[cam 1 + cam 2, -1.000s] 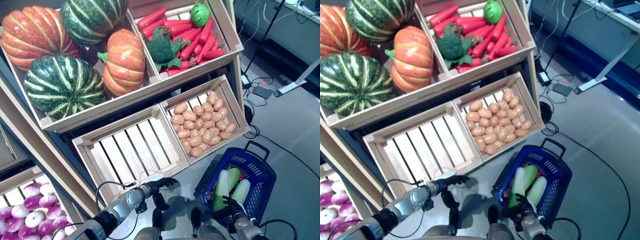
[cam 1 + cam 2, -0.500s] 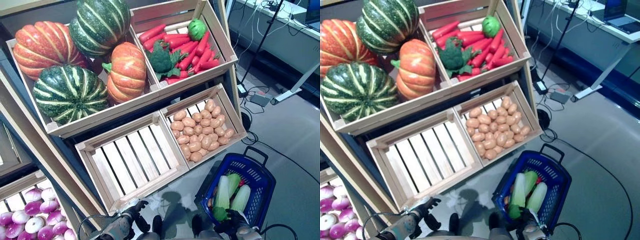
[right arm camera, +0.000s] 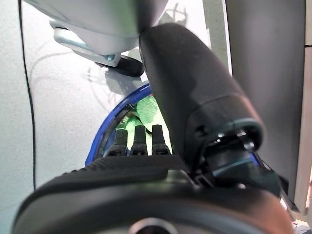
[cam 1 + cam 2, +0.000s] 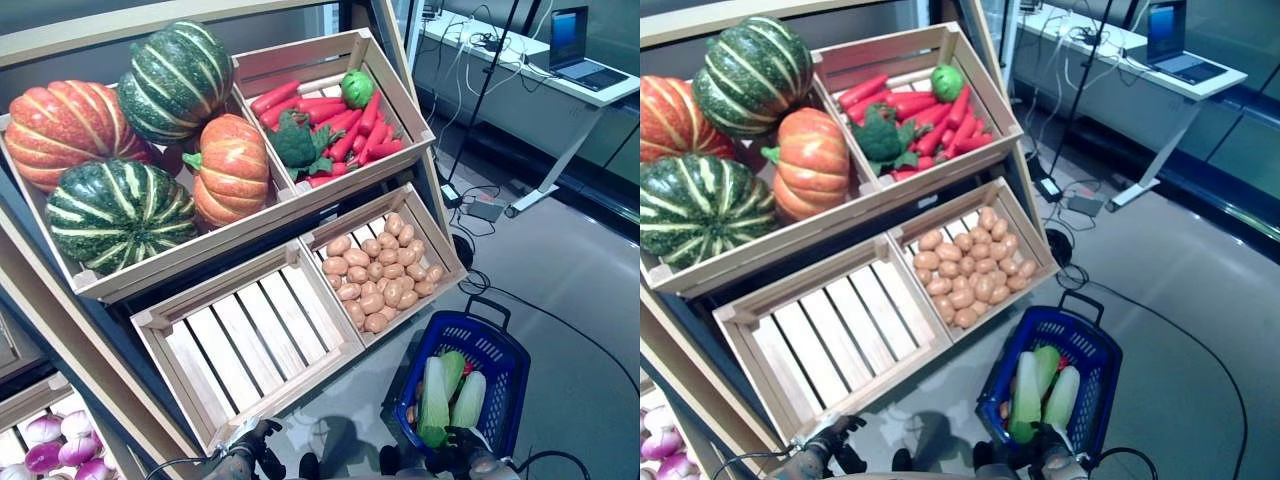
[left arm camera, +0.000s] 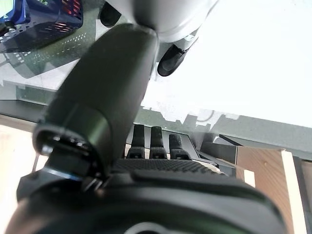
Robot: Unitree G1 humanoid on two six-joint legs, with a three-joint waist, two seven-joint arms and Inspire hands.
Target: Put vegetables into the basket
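The blue basket (image 4: 503,349) hangs low at the right, over the floor. It holds two pale green vegetables (image 4: 434,398) and a darker green one (image 4: 453,367). My right hand (image 4: 458,441) sits at the basket's near edge, its fingers (image 3: 139,140) straight at the blue rim on the near handle. The far black handle (image 4: 487,303) stands free. My left hand (image 4: 250,447) is low at the bottom edge, below the empty wooden crate (image 4: 250,340). Its fingers (image 5: 151,139) are straight and hold nothing.
A sloping wooden stand fills the left and middle: potatoes (image 4: 380,280), red vegetables with broccoli (image 4: 330,125), large pumpkins (image 4: 130,170), purple onions (image 4: 50,455) at the lower left. A desk with a laptop (image 4: 570,40) and floor cables lie at the far right.
The camera has shifted, so the stand sits differently in view. My left arm has drawn back from the empty crate's front down to the bottom edge. The basket stays at my right hand.
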